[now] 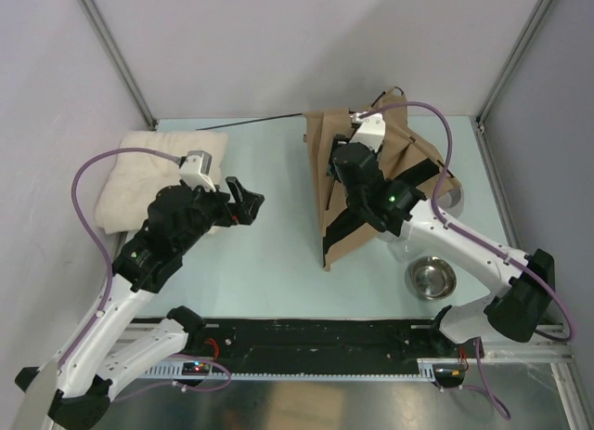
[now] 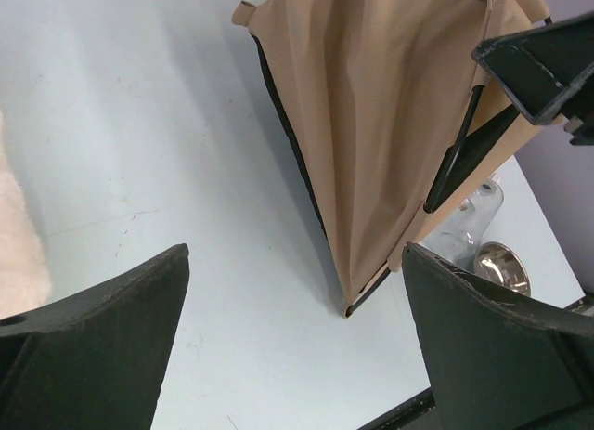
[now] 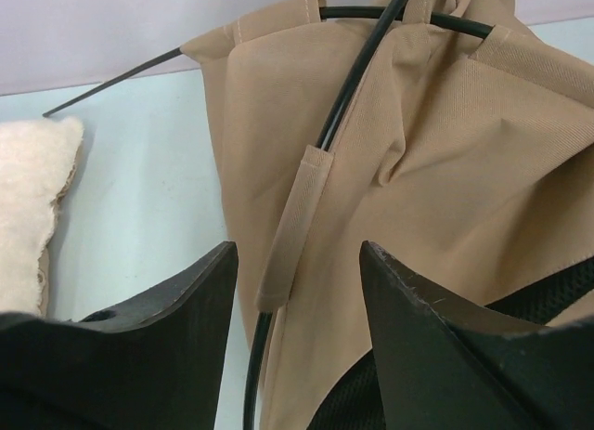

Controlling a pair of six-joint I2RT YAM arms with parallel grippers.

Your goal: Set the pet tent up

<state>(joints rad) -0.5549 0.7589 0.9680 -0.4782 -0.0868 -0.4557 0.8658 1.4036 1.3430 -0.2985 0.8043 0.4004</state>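
One pet tent (image 1: 320, 161), one cream cushion (image 1: 139, 175), one steel bowl (image 1: 432, 278), one left arm (image 1: 153, 240), one right arm (image 1: 464, 240).

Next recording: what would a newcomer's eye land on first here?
The slack tan pet tent at back right, with the right hand straddling its dark pole. Then the fluffy cream cushion at back left, the left hand open beside it.

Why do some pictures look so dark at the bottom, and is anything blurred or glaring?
Top external view: even soft light, sharp, with glints in the metal bowl. Left wrist view: the pet tent is crisp; the dark bottom is the left gripper, black and close to the lens, showing little detail. Right wrist view: the right gripper fills the bottom, while the tent's weave is sharp.
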